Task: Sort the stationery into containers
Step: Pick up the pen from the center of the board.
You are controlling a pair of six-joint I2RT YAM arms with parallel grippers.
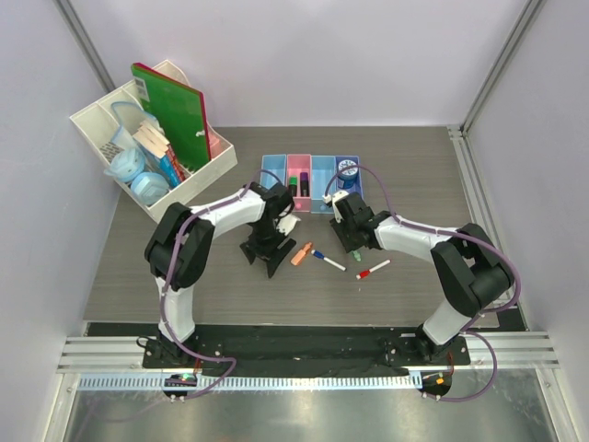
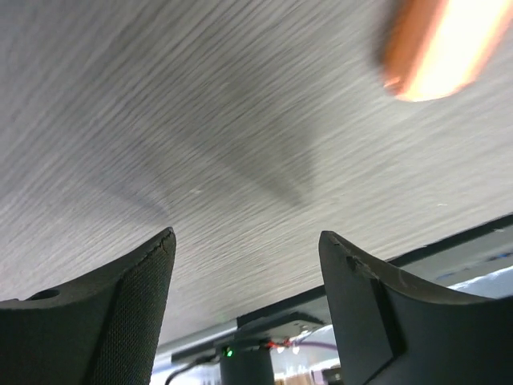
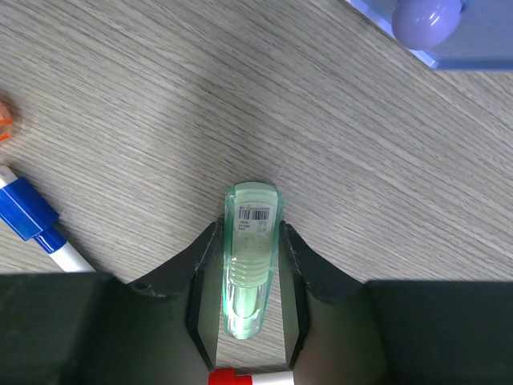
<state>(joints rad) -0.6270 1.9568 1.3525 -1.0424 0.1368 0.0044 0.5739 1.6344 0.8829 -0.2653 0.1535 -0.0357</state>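
The row of four bins (image 1: 313, 175) stands at the back middle; its pink bin (image 1: 297, 175) holds dark stubby markers. An orange marker (image 1: 301, 253), a blue-white pen (image 1: 327, 260) and a red-white pen (image 1: 373, 269) lie on the table in front. My left gripper (image 1: 267, 260) is open and empty just left of the orange marker, which shows blurred in the left wrist view (image 2: 437, 48). My right gripper (image 1: 351, 244) is shut on a green marker (image 3: 251, 257), low over the table. The blue-white pen (image 3: 32, 220) lies to its left.
A big white desk organiser (image 1: 212, 166) with a green notebook (image 1: 175, 115) and pale blue tape rolls (image 1: 138, 175) stands at the back left. The purple bin (image 1: 348, 175) holds a round blue thing. Walls close in the table on three sides.
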